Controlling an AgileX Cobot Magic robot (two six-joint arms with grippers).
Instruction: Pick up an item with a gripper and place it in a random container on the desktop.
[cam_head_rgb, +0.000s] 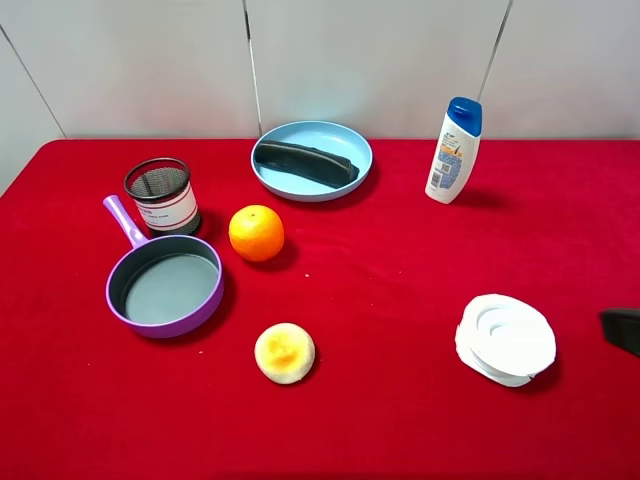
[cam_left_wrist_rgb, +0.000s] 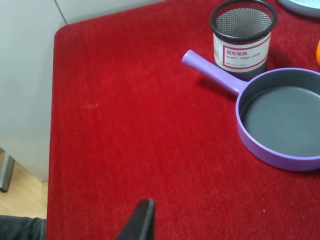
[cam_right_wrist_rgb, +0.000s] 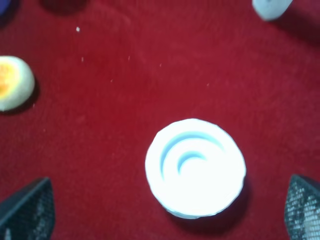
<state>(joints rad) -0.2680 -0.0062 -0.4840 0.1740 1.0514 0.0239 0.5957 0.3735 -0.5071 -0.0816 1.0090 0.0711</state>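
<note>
A: Where is the black case (cam_head_rgb: 305, 162)?
B: Lying inside the light-blue plate (cam_head_rgb: 355, 140), at the back of the red surface (cam_head_rgb: 400, 300).
A: The grippers?
B: The right gripper (cam_right_wrist_rgb: 165, 207) is spread wide, empty, above the white dish (cam_right_wrist_rgb: 195, 167). The left gripper (cam_left_wrist_rgb: 138, 222) is empty too, but whether it is open I cannot tell.

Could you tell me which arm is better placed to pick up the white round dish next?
Right, probably: its open gripper hangs over the white round dish; the left wrist view faces the purple pan instead.
</note>
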